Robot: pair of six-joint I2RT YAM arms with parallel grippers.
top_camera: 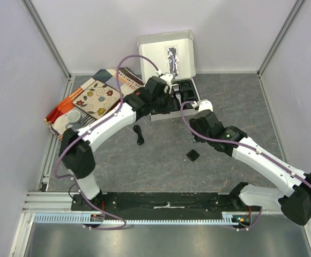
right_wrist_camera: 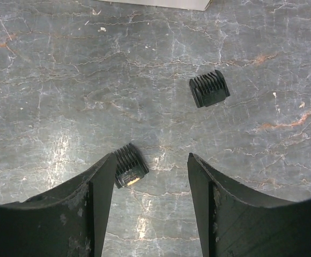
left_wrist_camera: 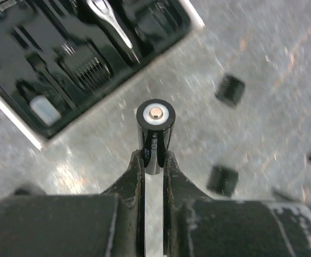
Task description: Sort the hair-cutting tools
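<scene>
The small black cylinder (left_wrist_camera: 155, 120), with a pale cap and a coppery centre, stands up out of the left gripper (left_wrist_camera: 154, 159). The jaws are pinched narrow on its lower end only. It hangs over the tabletop (right_wrist_camera: 64, 80) toward the far edge, just off the near rim of the black moulded tray (left_wrist_camera: 145, 51).

The right gripper (right_wrist_camera: 151, 159) is spread wide and holds nothing. Well above the tabletop, it has the nearer comb attachment (right_wrist_camera: 130, 166) just beside its left finger, and the farther comb attachment (right_wrist_camera: 209, 89) lies well ahead. A cord (top_camera: 139, 134) lies loose toward the middle of the tabletop.

The likeliest slip is with the cylinder. It is round and smooth and gripped low, so it may swivel or drop on the way to its slot, and if it drops it would roll. On the right, the nearer comb sits off-centre, and closing down there could shove it aside.

From above, the left arm covers part of the tray, and one comb is in plain view. The tray's slots are dark and blurred in the left wrist view, and the clipper cannot be picked out with certainty.
</scene>
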